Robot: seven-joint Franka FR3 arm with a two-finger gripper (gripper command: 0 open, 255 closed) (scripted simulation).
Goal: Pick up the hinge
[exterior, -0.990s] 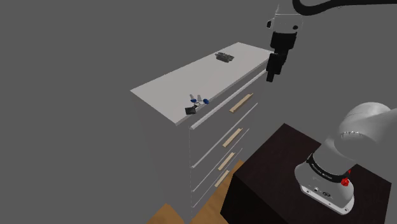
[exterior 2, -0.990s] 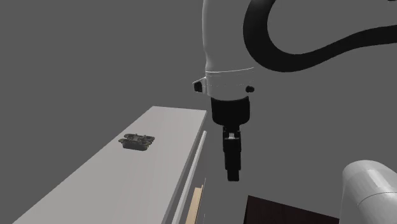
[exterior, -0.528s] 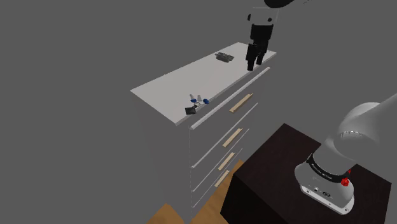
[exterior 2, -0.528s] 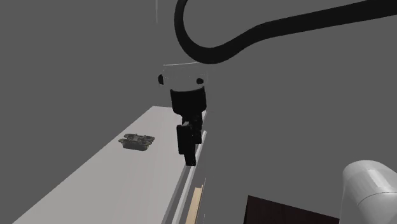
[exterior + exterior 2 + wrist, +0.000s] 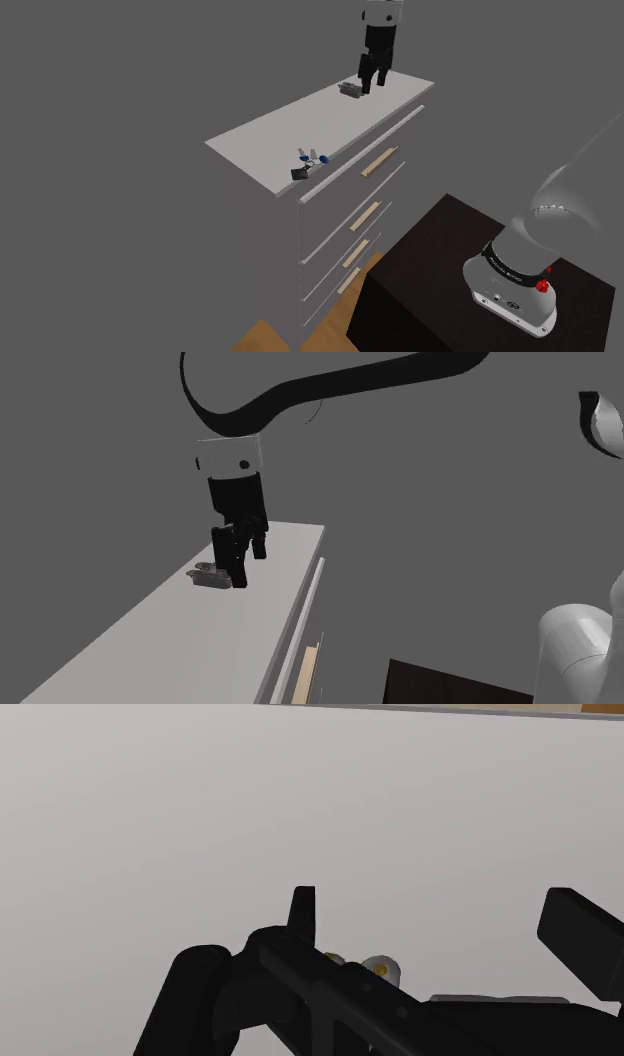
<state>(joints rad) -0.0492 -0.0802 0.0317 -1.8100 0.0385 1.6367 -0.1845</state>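
Note:
The hinge (image 5: 349,90) is a small dark grey piece lying flat at the far end of the white dresser top (image 5: 290,130). My black gripper (image 5: 369,88) hangs just above the top, right beside the hinge on the side nearer the drawer fronts, open. From the second exterior view the hinge (image 5: 211,576) is partly covered by the gripper (image 5: 245,567), whose lower finger reaches down next to it. In the wrist view the fingers (image 5: 303,909) stand wide apart; pale yellow-tipped parts of the hinge (image 5: 383,968) show low between them, untouched.
A small black clip with blue and white parts (image 5: 310,159) lies near the dresser's front edge at the closer end. Drawer fronts with pale wooden handles (image 5: 380,160) fall away below the edge. My dark stand (image 5: 440,270) sits at the lower right, over a wooden floor (image 5: 265,338).
The gripper has swung from off the dresser's drawer side, over its edge, and across the top to the hinge, dropping lower. The hinge and the clip have not moved.

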